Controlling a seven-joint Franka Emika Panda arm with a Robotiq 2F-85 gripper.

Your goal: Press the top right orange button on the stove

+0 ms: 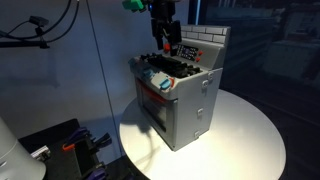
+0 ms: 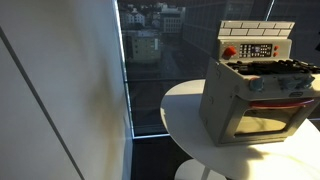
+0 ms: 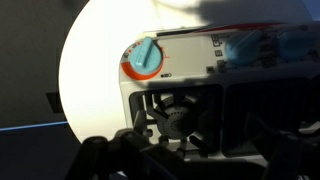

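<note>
The grey toy stove (image 1: 185,100) stands on a round white table in both exterior views (image 2: 250,95). Its brick-patterned back wall carries a control panel with an orange-red button (image 2: 229,52) at one end. My gripper (image 1: 163,40) hangs just above the black burners, close in front of the back panel. In the wrist view I look down on the stove top: a teal knob with a round orange ring lies on the white panel, and a black burner (image 3: 175,115) is below it. My gripper (image 3: 190,160) is a dark blur at the bottom edge, so its jaws are unclear.
The round white table (image 1: 245,125) has bare surface around the stove. Dark equipment with cables (image 1: 60,145) sits low beside the table. A window with a city view (image 2: 150,45) is behind it, and a white wall (image 2: 60,90) fills one side.
</note>
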